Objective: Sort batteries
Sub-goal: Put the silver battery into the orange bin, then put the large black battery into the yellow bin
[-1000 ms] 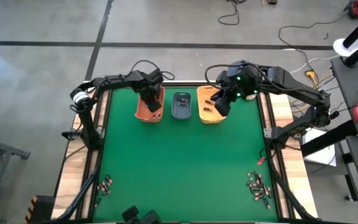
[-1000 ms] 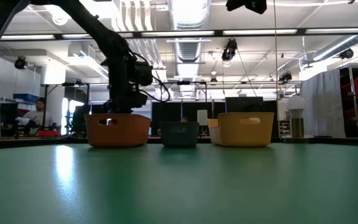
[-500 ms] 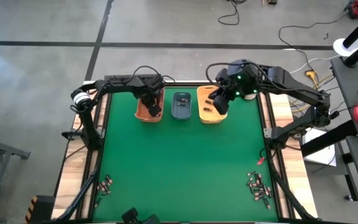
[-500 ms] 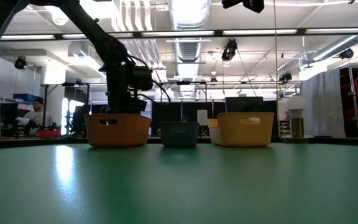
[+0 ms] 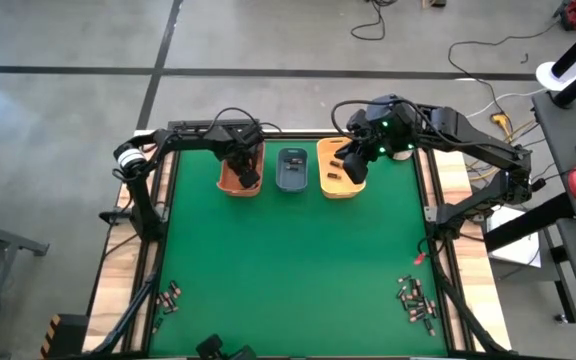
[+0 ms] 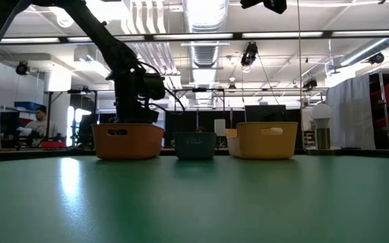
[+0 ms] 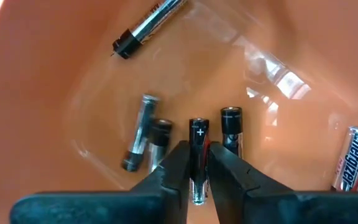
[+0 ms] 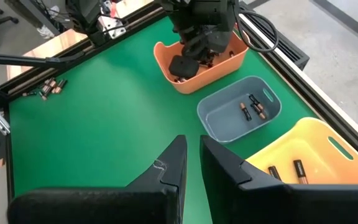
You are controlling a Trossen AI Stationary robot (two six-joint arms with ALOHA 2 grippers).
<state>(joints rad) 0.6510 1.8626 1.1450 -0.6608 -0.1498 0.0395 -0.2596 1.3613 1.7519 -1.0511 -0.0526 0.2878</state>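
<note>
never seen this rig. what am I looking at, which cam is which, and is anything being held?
Two dark robot arms at a green table, sorting batteries into three bins.

High view: camera above, looking straight down. Low view: camera at table height. The two wrist views ride on the arms.

The bins stand in a row at the far edge: orange bin, grey bin, yellow bin. Unsorted batteries lie in two piles at the near corners.

The left gripper is down inside the orange bin, shut on a battery, with others loose around it. The right gripper hovers by the yellow bin, holding nothing, its fingers slightly apart.
</note>
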